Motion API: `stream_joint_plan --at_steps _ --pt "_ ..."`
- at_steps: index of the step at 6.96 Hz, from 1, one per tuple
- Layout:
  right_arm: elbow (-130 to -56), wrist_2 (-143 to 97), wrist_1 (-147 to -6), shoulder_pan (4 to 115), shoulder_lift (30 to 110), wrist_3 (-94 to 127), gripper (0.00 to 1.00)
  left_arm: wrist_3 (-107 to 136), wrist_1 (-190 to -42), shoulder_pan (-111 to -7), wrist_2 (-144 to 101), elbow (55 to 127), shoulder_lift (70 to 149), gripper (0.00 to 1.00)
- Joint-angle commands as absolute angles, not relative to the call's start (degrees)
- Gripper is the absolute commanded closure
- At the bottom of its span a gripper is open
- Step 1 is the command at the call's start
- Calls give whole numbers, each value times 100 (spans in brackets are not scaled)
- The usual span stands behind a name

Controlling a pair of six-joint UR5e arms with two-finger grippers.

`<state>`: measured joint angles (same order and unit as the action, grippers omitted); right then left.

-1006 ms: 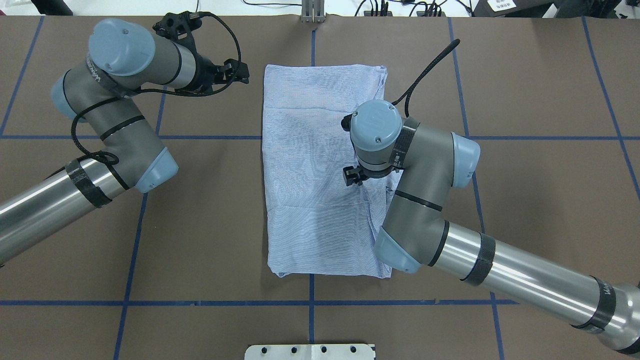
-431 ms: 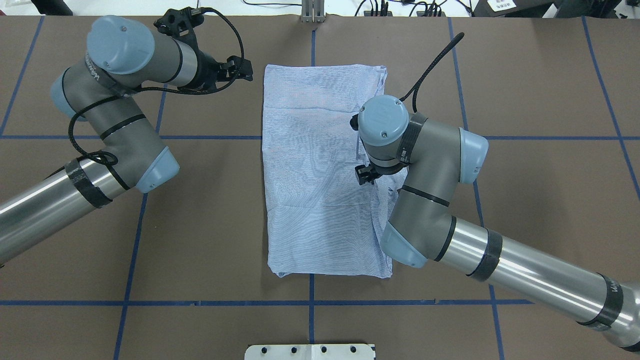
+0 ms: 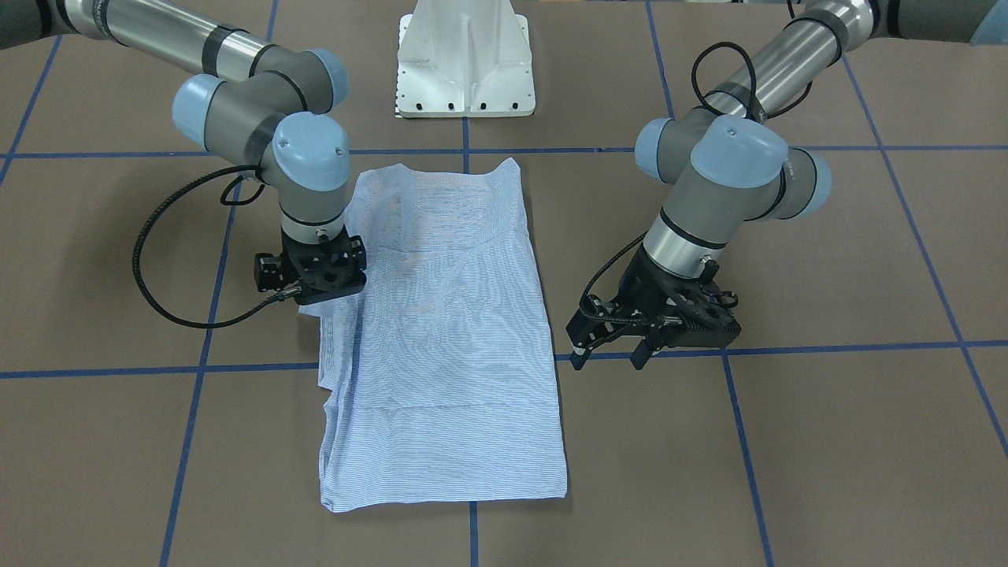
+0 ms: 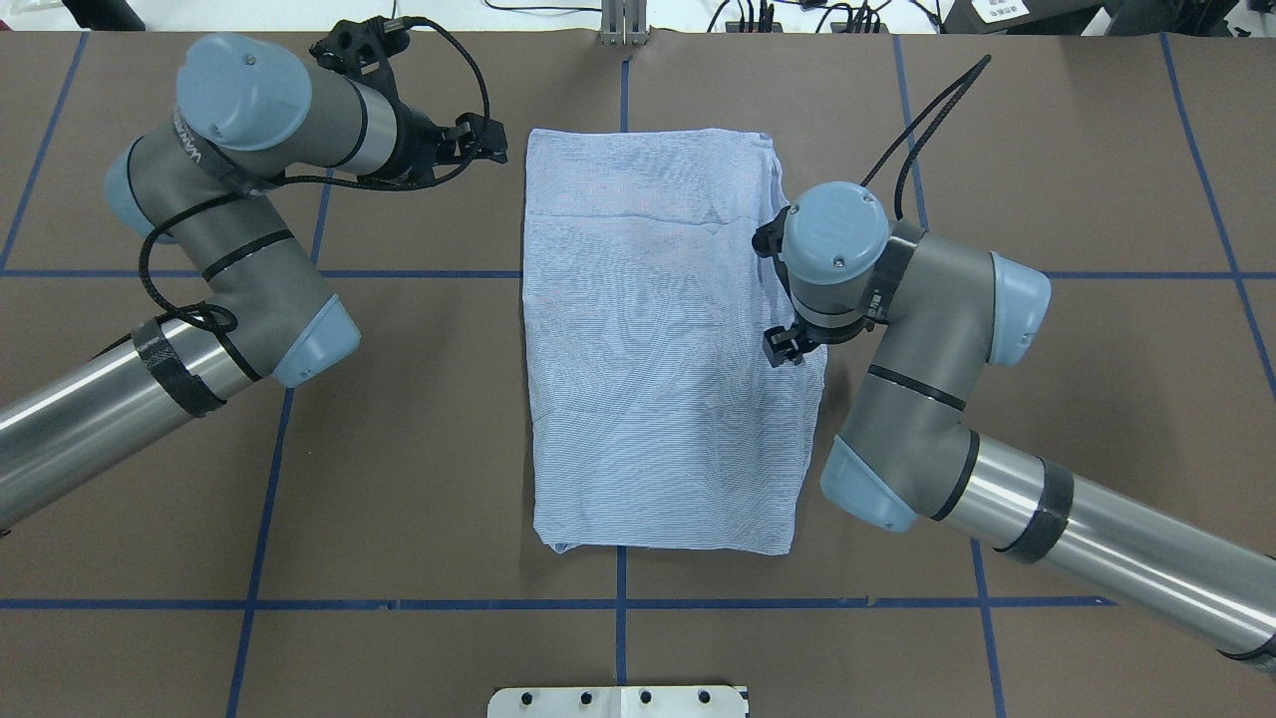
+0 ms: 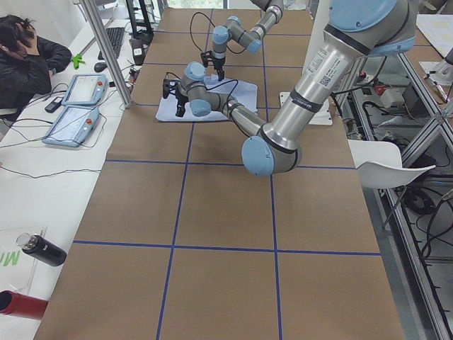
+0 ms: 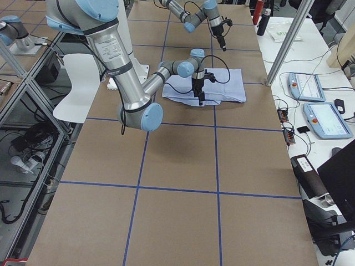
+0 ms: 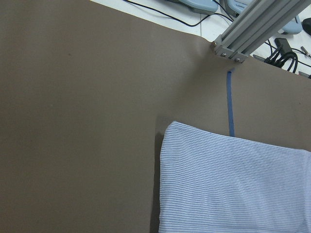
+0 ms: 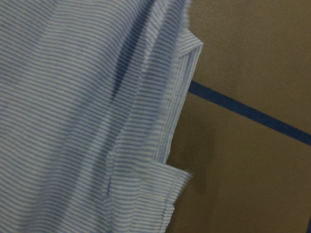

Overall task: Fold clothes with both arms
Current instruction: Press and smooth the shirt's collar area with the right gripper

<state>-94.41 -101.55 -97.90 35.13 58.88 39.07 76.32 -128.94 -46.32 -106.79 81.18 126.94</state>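
- Front-facing: the shirt (image 3: 449, 315) lies folded into 1 long rectangle, flat at the centre of the table (image 3: 787, 457). The left gripper (image 3: 610, 356) is just beside 1 long edge, with its jaws apart and nothing between them. The right gripper (image 3: 319, 276) is over the opposite edge; its jaws are hidden, so I cannot tell.
- Overhead: the left gripper is near the shirt's far corner, not touching it.
- Right wrist: layered shirt edge, with a blue tape line (image 8: 243, 111) beside it.

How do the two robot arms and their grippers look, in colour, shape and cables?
The left arm and right arm are round tubes, shiny silver and matt grey, with light blue joint caps, black bands and small lettering. The left gripper and right gripper are black, each trailing a black cable.
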Motion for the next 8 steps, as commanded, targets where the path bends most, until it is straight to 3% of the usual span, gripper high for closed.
stream_joint_plan --at_steps 1,5,8 --pt "-9720 -10160 -9791 3664 6266 3553 0 7795 -12894 -4606 -10679 8165 12700 0" --pt "-10526 -10957 -9782 3814 6319 3647 0 8694 -12850 -4151 -11187 8795 12359 0" --pt "-11082 -11521 -9730 3937 6512 4155 0 9577 -12414 -3036 -10787 10208 11621 0"
